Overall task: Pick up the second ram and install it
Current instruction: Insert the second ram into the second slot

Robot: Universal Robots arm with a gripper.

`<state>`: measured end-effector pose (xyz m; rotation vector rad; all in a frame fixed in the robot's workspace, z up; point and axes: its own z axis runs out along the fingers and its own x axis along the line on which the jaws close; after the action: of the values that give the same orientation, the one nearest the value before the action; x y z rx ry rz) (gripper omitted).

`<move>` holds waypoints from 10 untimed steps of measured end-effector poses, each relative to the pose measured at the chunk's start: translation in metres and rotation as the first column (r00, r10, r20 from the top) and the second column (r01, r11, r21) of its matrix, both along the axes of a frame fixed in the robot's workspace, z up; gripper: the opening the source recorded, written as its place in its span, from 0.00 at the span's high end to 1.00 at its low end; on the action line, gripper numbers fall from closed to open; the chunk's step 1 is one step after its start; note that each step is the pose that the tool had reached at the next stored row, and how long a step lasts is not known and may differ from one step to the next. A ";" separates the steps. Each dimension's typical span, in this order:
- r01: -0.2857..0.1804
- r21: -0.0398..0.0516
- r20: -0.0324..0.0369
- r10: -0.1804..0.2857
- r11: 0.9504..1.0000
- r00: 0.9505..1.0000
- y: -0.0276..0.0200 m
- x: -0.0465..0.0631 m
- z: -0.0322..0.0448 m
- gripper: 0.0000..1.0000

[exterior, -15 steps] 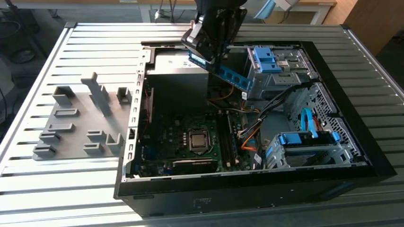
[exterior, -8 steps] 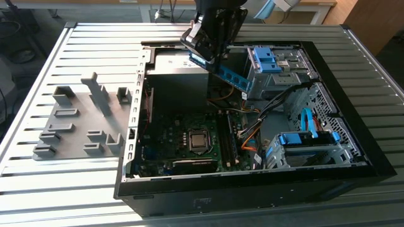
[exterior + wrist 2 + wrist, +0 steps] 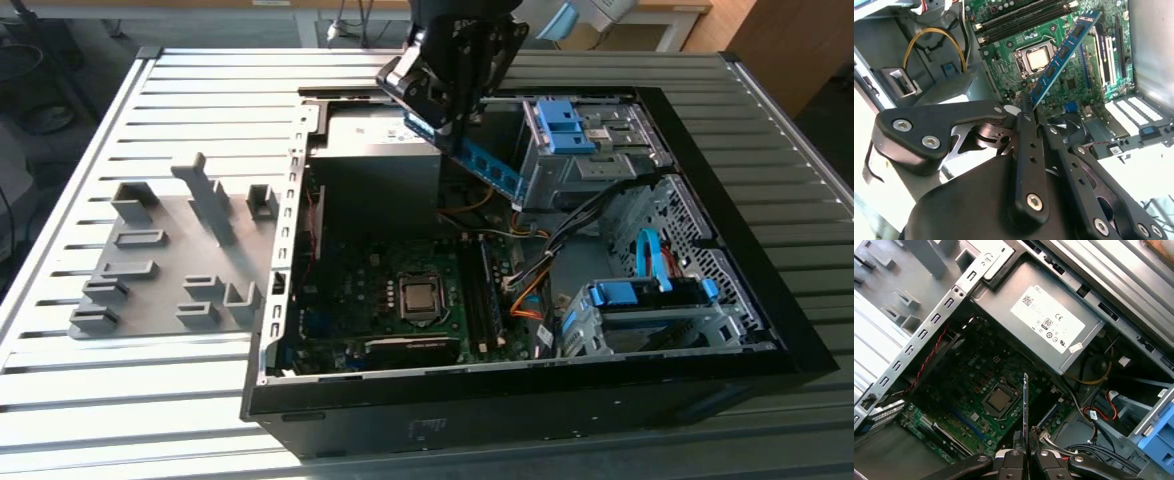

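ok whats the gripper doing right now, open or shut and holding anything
Gripper: shut on the second ram, held partway along its length above the motherboard inside the open computer case.

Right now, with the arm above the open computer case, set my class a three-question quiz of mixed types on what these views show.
1. True or false: the gripper is shut on the second ram.
2. Multiple choice: in both wrist views, what lies beneath the held stick? A) the grey slotted holder block B) the motherboard with its processor socket C) the bare table slats
3. Fill in: in the exterior view, the grey slotted holder block sits on the table on the exterior view's ____ of the computer case.

Key: 1 true; 2 B, the motherboard and processor socket; 3 left.
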<state>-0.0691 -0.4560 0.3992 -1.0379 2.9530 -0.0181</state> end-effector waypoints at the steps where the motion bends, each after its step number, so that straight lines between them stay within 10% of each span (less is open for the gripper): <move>1: 0.010 0.000 0.000 -0.010 1.000 1.000 0.0000 0.000 0.0000 0.86; 10: 0.075 0.000 0.000 -0.075 0.997 0.997 0.0000 0.000 -0.0002 0.86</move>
<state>-0.0691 -0.4561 0.3990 -0.9266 2.9903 -0.0188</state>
